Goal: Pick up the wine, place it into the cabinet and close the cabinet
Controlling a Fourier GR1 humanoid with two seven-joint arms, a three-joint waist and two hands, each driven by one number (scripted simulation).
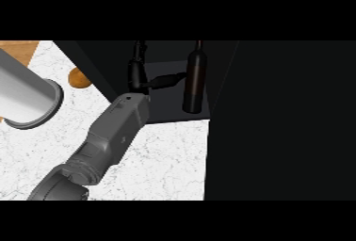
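Robot hand [142,77], thumb out beside the wine bottle [194,82], fingers open, inside the cabinet [278,117] near its left edge

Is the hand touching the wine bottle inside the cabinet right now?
Touching. The head view shows the left hand reaching a dark finger against the wine bottle standing inside the cabinet.

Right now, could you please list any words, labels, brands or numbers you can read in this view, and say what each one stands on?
None: no text can be read in this view.
The wine bottle inside the dark cabinet shows no legible label.
The grey cylinder on the marble counter bears no markings.
The forearm and the hand reaching into the cabinet carry no lettering.
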